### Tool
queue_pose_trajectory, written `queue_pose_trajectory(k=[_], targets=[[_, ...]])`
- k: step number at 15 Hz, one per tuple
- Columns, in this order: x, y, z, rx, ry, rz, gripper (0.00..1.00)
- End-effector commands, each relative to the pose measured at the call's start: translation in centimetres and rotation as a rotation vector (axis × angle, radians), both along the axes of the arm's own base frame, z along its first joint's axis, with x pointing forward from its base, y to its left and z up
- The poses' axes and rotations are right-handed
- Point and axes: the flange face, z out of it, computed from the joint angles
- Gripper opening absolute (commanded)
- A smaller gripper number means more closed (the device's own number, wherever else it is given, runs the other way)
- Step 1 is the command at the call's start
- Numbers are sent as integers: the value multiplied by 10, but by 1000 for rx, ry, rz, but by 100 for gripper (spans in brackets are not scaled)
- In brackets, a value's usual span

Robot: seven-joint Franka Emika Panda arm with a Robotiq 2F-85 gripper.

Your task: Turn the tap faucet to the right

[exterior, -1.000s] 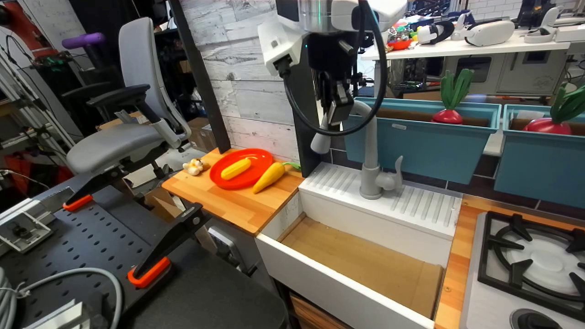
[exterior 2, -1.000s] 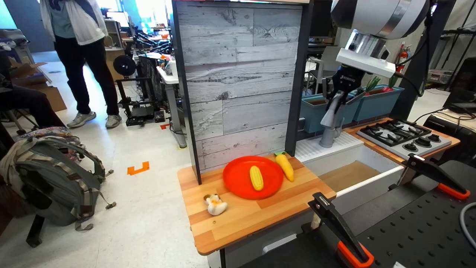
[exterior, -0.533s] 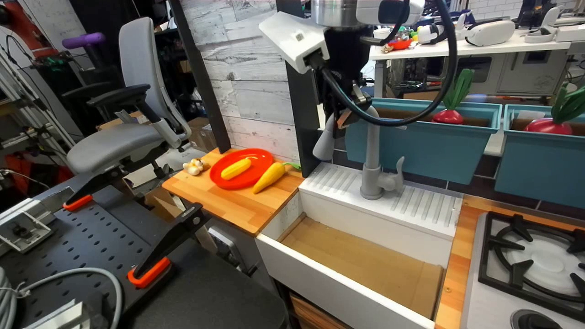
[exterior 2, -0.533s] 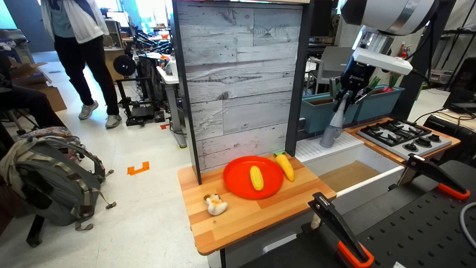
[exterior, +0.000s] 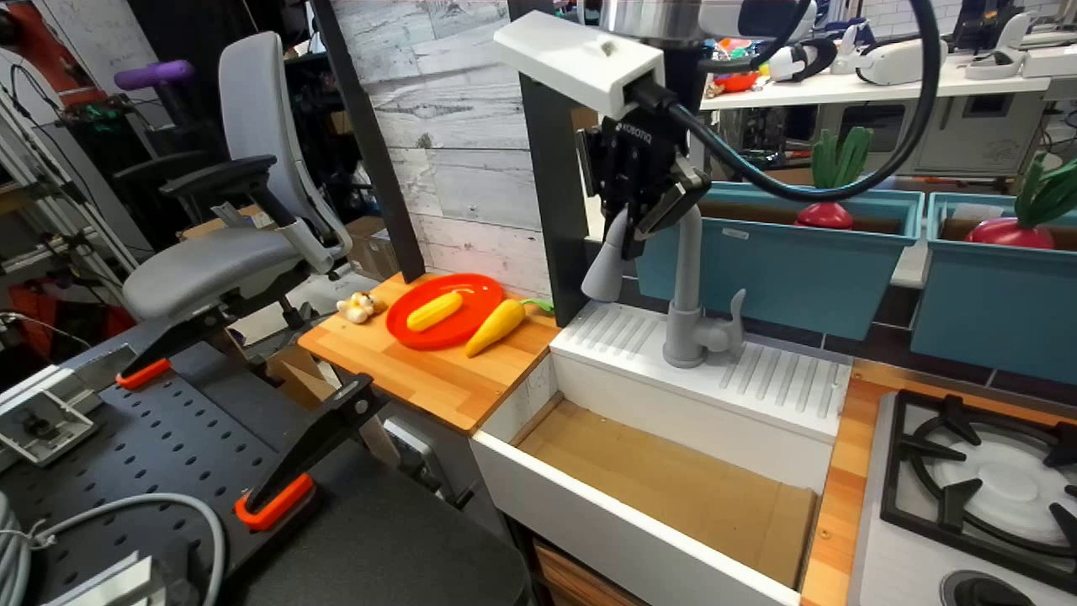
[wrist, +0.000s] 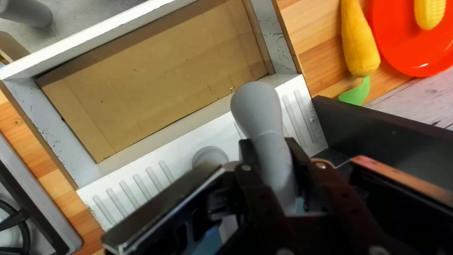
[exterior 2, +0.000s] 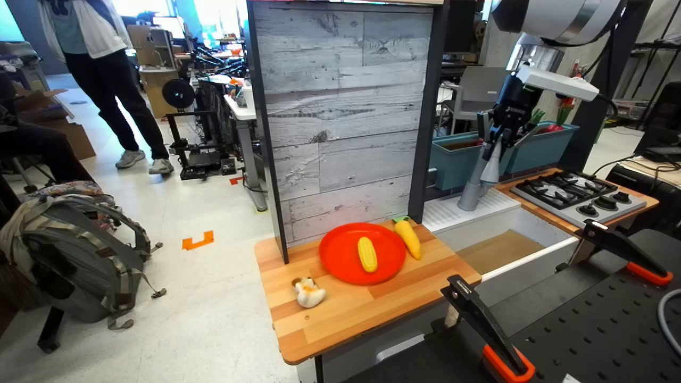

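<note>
Sink [exterior: 606, 520] and ridged ledge [exterior: 635, 337], both white, show plainly in an exterior view. On the ledge, at the back of the sink, stands the tap faucet [exterior: 687, 269], a grey gooseneck. The gripper [exterior: 629, 237] reaches down above the ledge and pinches the faucet near the free end of its arch. A small lever handle [exterior: 734, 318] juts from the faucet's base toward the stove [exterior: 909, 555], which is set at one end of the sink. Two blue planters [exterior: 782, 290] are on the far side of the ledge from the sink. At the sink's opposite end, a wooden counter [exterior: 421, 370] bears a red plate [exterior: 480, 295] with a yellow corn cob [exterior: 435, 311] on it; a yellow squash [exterior: 496, 326] lies between plate and sink, and a whitish lump [exterior: 358, 307] lies on the plate's other side, farther from the sink.

In an exterior view, the faucet's flared spout head [exterior 2: 490, 171] hangs below the gripper, pointing down, higher than the sink's ledge. A backpack [exterior 2: 80, 260] on the floor [exterior 2: 202, 298] and a standing person [exterior 2: 106, 80] are both well apart from the sink.

In the wrist view, the sink is seen from above, brown cardboard [wrist: 152, 78] covering its bottom. Fingers [wrist: 299, 150] press on both sides of the faucet just behind its head, whose wide end is seen against the sink's rear wall.
</note>
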Motion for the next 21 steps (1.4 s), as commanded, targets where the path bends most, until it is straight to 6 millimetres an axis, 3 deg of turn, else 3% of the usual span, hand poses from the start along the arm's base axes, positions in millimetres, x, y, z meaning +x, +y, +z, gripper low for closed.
queue_pose_trajectory(k=[1,4,5,6,13,21], targets=[[-25,-57,13,-55,79,54,6],[-24,-55,13,-69,89,86,6],[-24,-53,13,-74,95,98,50],[-25,-52,13,-80,97,107,51],[-31,-61,11,-124,131,137,99],[-29,-47,7,-149,138,196,100]])
